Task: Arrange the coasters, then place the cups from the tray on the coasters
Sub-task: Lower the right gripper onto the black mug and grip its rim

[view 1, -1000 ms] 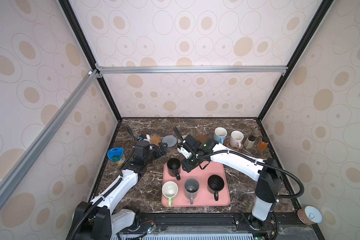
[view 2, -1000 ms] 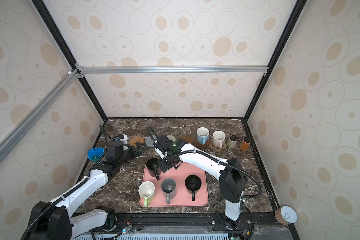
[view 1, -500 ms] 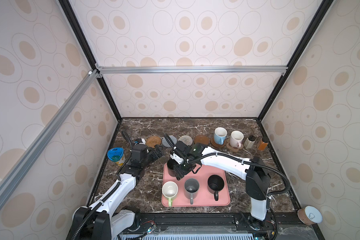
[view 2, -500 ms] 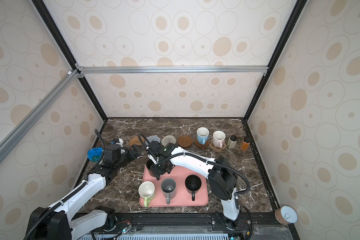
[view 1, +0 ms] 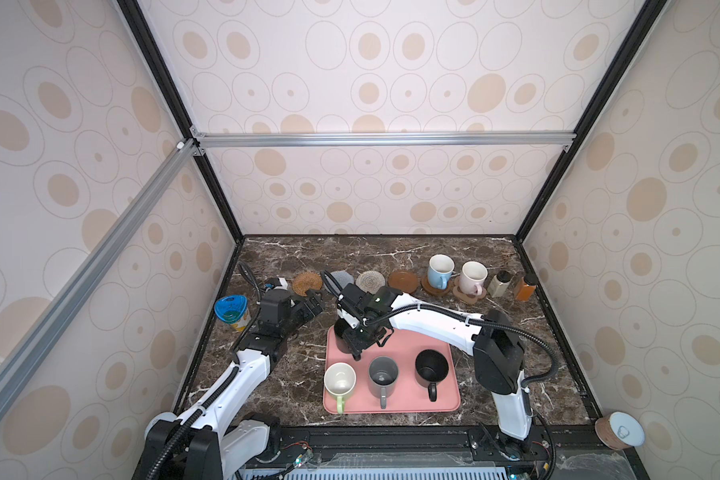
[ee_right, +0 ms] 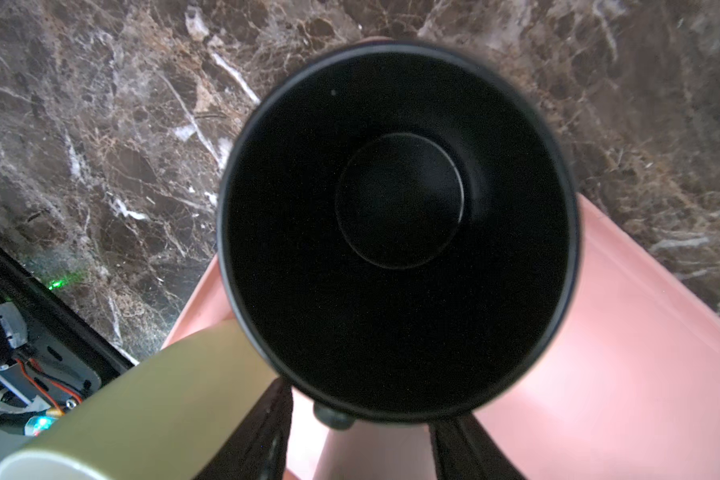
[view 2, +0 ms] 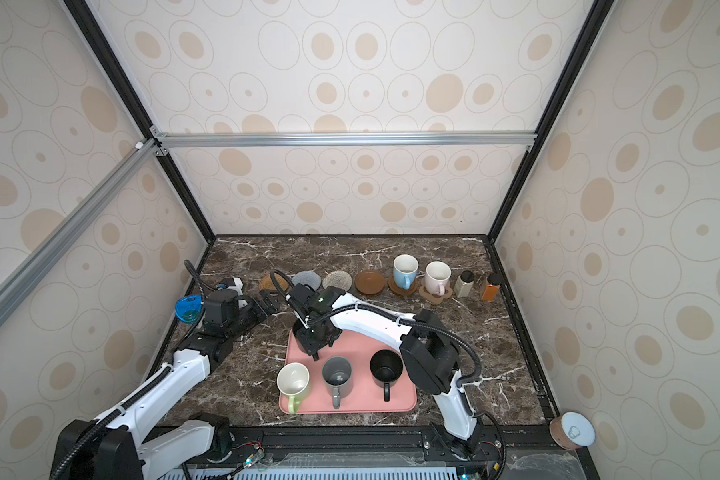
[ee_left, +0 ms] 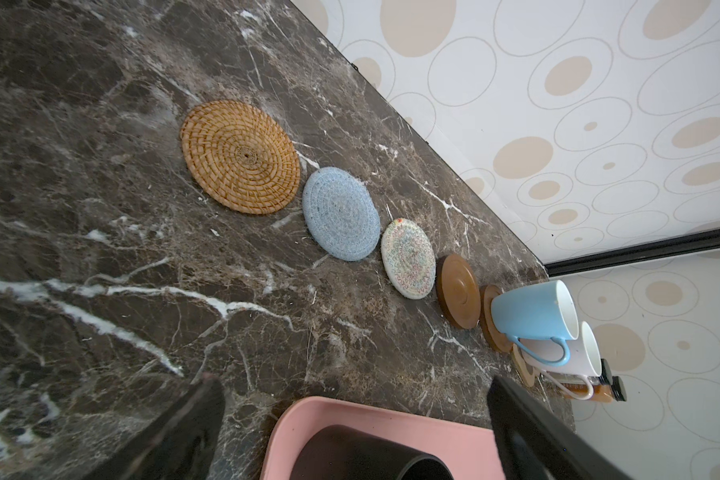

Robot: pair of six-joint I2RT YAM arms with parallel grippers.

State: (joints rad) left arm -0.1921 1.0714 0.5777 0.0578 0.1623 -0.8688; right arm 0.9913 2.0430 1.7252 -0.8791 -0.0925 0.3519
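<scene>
Right-wrist view, unlike top views, shows right gripper [ee_right: 366, 419] spread astride handle [ee_right: 333, 417] of black mug [ee_right: 395, 228] (seemingly untouched); left gripper [ee_left: 354, 380] gapes.

A dark brown marble tabletop [view 1: 350, 257] with white veins sits inside walls papered in beige circles. At its far right stand two small black-capped bottles close together, one pale [view 1: 499, 284], one amber [view 1: 525, 287]. A blue-lidded yellow can [view 1: 231, 311] stands at the left edge. A brown can with a pale blue lid [view 1: 619, 430] sits beyond the near right corner.

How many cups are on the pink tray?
4: green cup, grey cup, black cup along the near edge; second black cup in the tray's far left corner. None seem hidden.
</scene>
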